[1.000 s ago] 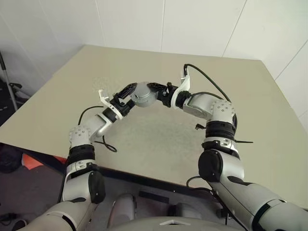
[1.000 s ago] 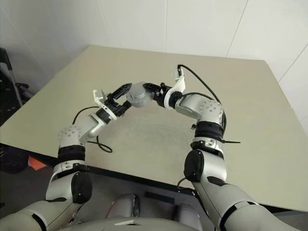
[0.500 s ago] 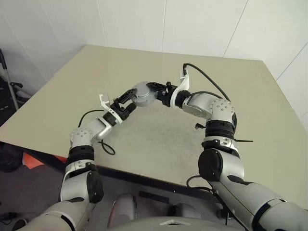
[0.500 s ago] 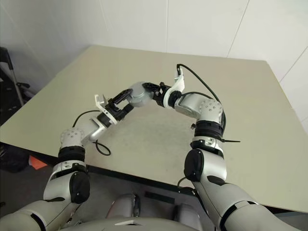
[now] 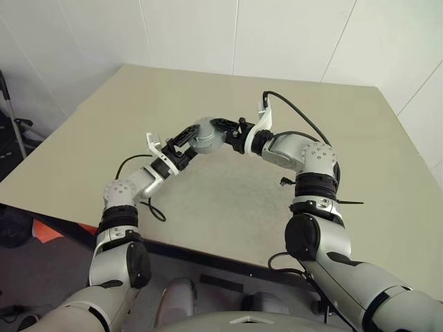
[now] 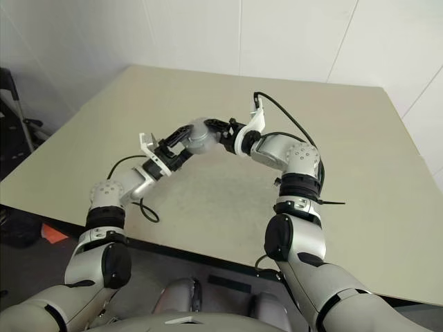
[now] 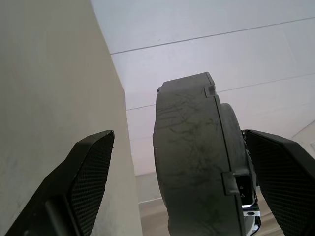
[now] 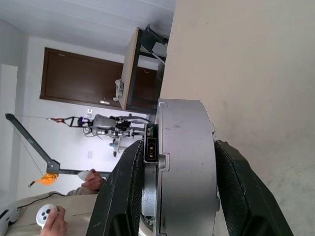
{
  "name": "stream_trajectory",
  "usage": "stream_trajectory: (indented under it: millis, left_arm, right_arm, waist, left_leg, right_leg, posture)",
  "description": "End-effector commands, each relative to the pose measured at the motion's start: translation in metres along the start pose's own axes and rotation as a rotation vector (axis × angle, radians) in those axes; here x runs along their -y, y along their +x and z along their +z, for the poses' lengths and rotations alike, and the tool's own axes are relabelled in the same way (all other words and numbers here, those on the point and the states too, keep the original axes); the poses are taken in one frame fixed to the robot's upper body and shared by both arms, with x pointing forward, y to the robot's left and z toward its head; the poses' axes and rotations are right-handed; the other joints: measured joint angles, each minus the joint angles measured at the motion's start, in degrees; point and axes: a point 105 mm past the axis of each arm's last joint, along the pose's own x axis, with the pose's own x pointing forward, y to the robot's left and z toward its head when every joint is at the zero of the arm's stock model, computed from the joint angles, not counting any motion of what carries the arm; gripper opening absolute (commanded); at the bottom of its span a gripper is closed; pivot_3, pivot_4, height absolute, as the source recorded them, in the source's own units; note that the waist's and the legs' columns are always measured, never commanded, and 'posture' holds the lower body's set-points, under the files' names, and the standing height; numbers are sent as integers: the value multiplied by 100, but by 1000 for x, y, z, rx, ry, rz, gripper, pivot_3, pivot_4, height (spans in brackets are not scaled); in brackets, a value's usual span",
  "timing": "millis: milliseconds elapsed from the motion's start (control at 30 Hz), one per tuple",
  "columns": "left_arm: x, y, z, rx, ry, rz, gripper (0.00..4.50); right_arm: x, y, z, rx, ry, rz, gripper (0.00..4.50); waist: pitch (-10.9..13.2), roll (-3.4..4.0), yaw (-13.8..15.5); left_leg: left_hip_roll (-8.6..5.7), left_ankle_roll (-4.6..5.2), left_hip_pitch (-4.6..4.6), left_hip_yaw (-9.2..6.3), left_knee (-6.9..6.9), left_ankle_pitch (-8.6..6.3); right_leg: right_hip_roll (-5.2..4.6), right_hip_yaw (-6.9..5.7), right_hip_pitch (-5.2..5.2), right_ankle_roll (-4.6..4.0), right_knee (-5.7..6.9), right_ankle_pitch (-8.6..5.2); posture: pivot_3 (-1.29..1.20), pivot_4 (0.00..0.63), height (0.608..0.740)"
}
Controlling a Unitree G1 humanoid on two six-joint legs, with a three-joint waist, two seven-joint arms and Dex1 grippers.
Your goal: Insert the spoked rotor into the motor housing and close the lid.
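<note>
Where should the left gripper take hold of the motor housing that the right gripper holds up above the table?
Judging by its pose, across the two flat faces of the motor housing, from the side opposite the right gripper. The left gripper already straddles it, jaws open, faces toward the pads.

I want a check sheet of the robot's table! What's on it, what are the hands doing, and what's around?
Surface: beige table, bare where visible.
Job's things: grey round motor housing held in the air above the table; rotor cannot be made out.
Clutter: nothing seen.
Grippers: right gripper shut on the motor housing; left gripper open, its fingers on either side of the housing with gaps showing.
Cables: black cable looping over the right wrist; another by the left forearm.
Surroundings: white walls; a person's hands holding a controller.
</note>
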Motion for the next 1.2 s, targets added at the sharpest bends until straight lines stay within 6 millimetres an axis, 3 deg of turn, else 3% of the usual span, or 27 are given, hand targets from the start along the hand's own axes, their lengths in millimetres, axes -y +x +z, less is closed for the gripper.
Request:
stream_trajectory:
  millis: [33, 200, 633, 767, 1200]
  left_arm:
    - [14, 9, 0, -16, 20, -51, 4462]
    - [16, 11, -2, -23, 16, -59, 3264]
    - [17, 15, -5, -31, 20, -56, 3264]
    - [18, 13, -5, -30, 27, -50, 2388]
    - [24, 17, -8, -31, 43, -34, 2337]
  right_arm:
    - [-31, -2, 9, 35, -51, 107, 2038]
    - [-29, -2, 8, 33, -52, 102, 2038]
    - [-28, -3, 7, 32, -57, 97, 2038]
    - [-27, -2, 7, 34, -56, 96, 2038]
    - [-27, -2, 7, 35, -62, 94, 2038]
  waist:
    - [0, 0, 1]
    - [0, 0, 2]
    - [0, 0, 10]
    - [0, 0, 17]
    - [0, 0, 22]
  left_leg:
    - [0, 0, 0, 0, 0, 0]
    - [0, 0, 0, 0, 0, 0]
    - [0, 0, -1, 0, 0, 0]
    - [0, 0, -1, 0, 0, 0]
    - [1, 0, -2, 0, 2, 0]
  right_leg:
    - [0, 0, 0, 0, 0, 0]
    - [0, 0, 0, 0, 0, 0]
    - [0, 0, 0, 0, 0, 0]
    - [0, 0, -1, 0, 0, 0]
    - [0, -1, -1, 0, 0, 0]
  posture:
    - [0, 0, 740]
    - [0, 0, 740]
    - [0, 0, 740]
    - [0, 0, 740]
    - [0, 0, 740]
